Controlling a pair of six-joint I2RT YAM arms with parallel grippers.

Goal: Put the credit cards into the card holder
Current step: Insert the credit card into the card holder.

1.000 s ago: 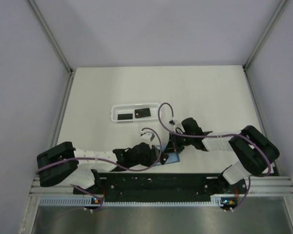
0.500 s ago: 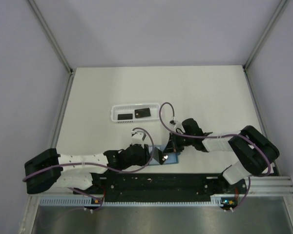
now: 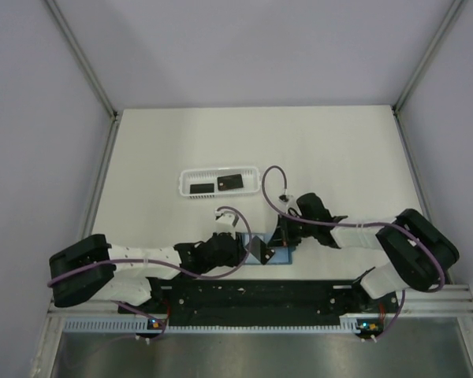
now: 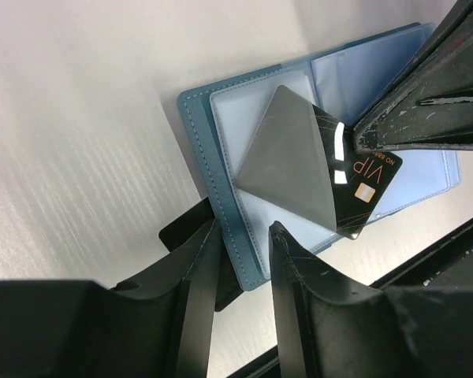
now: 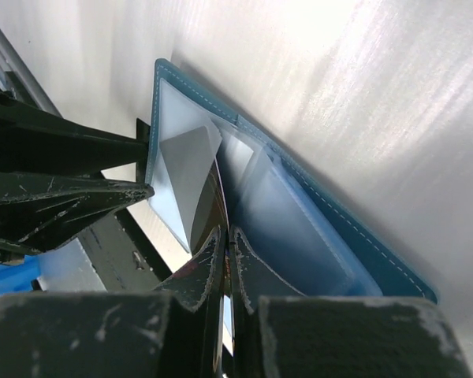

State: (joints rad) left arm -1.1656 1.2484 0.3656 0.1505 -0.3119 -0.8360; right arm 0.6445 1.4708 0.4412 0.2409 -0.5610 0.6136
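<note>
The teal-blue card holder (image 3: pixel 279 254) lies open near the table's front edge, its clear sleeves facing up (image 4: pixel 221 157). My right gripper (image 5: pixel 229 232) is shut on a black credit card (image 4: pixel 355 181) marked VIP. It holds the card on edge over the holder (image 5: pixel 315 205), with one corner inside a clear sleeve. My left gripper (image 4: pixel 240 228) is closing on the holder's left cover edge. Two more black credit cards (image 3: pixel 202 188) (image 3: pixel 232 182) lie in the white basket tray. A flat black piece (image 4: pixel 181 232) shows under the holder's corner; I cannot tell what it is.
The long white basket tray (image 3: pixel 184 183) stands behind and left of the grippers. The black rail of the arm bases (image 3: pixel 252 295) runs just in front of the holder. Both grippers (image 3: pixel 244 253) (image 3: pixel 282 236) are close together over the holder.
My left gripper has shifted slightly left along the holder's edge and its arm has swung. The right gripper has barely moved, and the card now stands over the open sleeves.
</note>
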